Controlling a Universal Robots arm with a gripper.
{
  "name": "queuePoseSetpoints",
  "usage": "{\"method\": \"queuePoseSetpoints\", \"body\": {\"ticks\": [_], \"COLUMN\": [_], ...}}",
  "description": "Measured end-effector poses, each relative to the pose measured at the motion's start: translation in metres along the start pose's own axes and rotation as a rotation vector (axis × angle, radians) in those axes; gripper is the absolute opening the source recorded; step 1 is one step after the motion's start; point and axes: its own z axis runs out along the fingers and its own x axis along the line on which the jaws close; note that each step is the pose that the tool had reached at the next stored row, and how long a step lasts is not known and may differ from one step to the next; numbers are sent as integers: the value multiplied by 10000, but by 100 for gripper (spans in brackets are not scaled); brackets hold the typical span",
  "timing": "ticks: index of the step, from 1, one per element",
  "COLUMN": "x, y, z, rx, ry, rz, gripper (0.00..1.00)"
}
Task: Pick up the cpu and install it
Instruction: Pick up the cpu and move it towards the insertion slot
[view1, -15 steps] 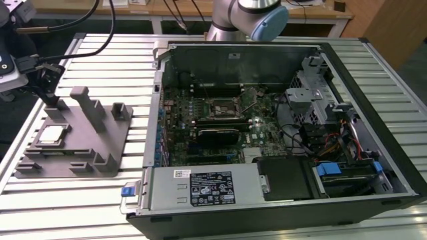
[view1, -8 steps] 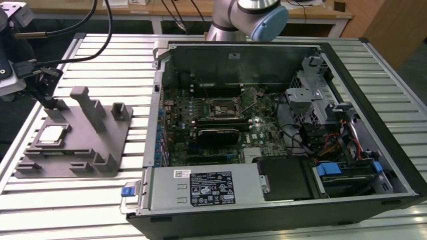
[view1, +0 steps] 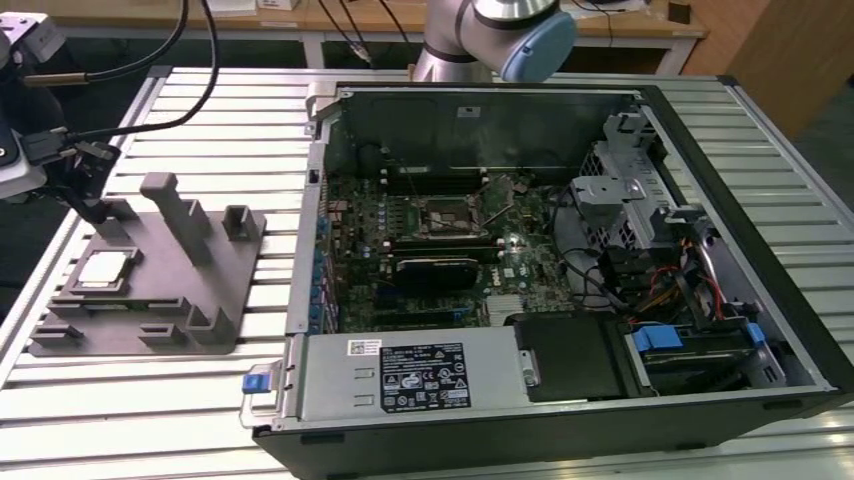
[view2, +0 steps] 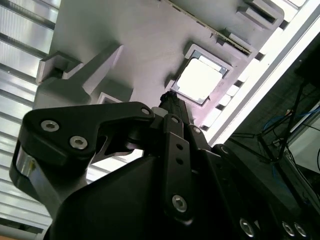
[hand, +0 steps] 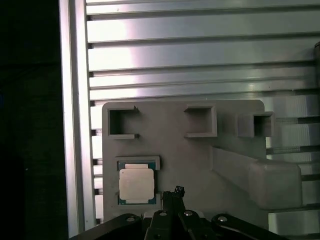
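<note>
The cpu (view1: 104, 270), a small silvery square with a thin green border, lies flat in a shallow pocket of the grey plastic fixture (view1: 200, 290) at the exterior view's left. My gripper (view1: 96, 212) hangs a little above the fixture, just beside the chip and apart from it. In both wrist views the cpu (view2: 200, 80) (hand: 136, 184) sits in its recess just off the narrow dark tip of the gripper (view2: 169, 96) (hand: 175, 192). The fingers are shut together with nothing held between them. The open cpu socket (view1: 445, 218) lies on the motherboard inside the computer case.
The open computer case (view1: 314, 300) fills the middle and the exterior view's right of the slatted metal table (view1: 160, 400). Upright grey posts (view1: 180, 215) rise from the fixture close to the gripper. A black block (view1: 434, 268) sits below the socket, with cables and drive bays (view1: 641, 210) beside it.
</note>
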Motion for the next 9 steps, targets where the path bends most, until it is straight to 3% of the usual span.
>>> {"method": "queuePoseSetpoints", "body": {"ticks": [9], "x": [70], "y": [-45], "z": [123], "rx": [0], "ry": [9], "rz": [1], "gripper": [11]}}
